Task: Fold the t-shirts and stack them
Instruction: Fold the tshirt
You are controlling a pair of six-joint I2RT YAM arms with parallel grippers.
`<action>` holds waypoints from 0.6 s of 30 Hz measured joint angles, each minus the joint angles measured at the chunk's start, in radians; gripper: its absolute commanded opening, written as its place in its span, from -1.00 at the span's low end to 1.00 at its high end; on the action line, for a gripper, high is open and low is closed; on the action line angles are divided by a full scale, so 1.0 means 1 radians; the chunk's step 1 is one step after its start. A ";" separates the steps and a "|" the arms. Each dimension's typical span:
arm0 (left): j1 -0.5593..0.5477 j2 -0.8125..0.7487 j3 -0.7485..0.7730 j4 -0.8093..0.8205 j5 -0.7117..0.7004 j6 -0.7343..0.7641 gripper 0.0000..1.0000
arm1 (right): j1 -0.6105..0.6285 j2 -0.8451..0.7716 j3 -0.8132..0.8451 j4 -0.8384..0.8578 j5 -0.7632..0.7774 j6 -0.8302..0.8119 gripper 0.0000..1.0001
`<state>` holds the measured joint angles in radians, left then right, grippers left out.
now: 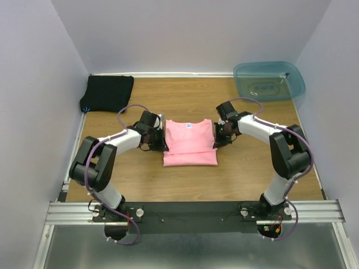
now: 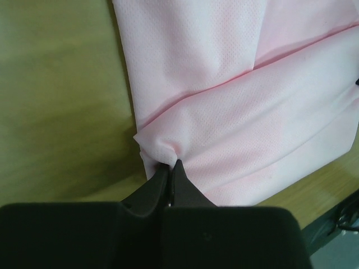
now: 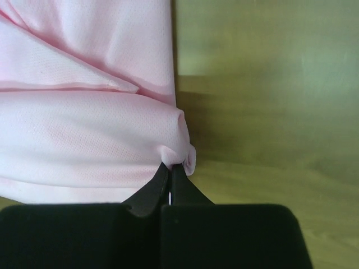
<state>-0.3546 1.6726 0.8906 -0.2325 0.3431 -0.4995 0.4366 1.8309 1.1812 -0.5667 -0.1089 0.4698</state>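
Note:
The light pink t-shirt (image 1: 189, 142) lies partly folded in the middle of the table, its neck at the far side. My left gripper (image 1: 160, 141) is at its left edge, shut on a pinch of pink cloth (image 2: 162, 154). My right gripper (image 1: 215, 137) is at its right edge, shut on a pinch of pink cloth (image 3: 179, 151). The fold line runs across the shirt between the two grippers. The black t-shirt (image 1: 108, 93) lies folded at the far left corner of the table, apart from both grippers.
A translucent blue-green plastic bin (image 1: 269, 80) stands at the far right corner. Grey walls close in the table on the left, back and right. Bare wood shows around the pink shirt in both wrist views.

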 measured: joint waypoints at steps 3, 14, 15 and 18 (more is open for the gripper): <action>-0.078 -0.089 -0.094 -0.017 -0.006 -0.029 -1.00 | 0.000 -0.106 -0.143 -0.011 -0.057 0.031 -0.99; -0.180 -0.391 -0.133 -0.199 -0.047 -0.124 -1.00 | 0.009 -0.377 -0.177 -0.212 -0.097 0.064 -0.99; -0.180 -0.413 -0.115 -0.217 -0.057 -0.126 -1.00 | 0.009 -0.388 -0.143 -0.234 -0.091 0.062 -0.99; -0.180 -0.472 -0.073 -0.256 -0.079 -0.126 -1.00 | 0.009 -0.418 -0.051 -0.287 -0.077 0.052 -0.99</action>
<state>-0.5343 1.2011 0.8173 -0.4889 0.2642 -0.6258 0.4454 1.4132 1.1305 -0.8539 -0.1856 0.5220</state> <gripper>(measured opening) 0.011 0.012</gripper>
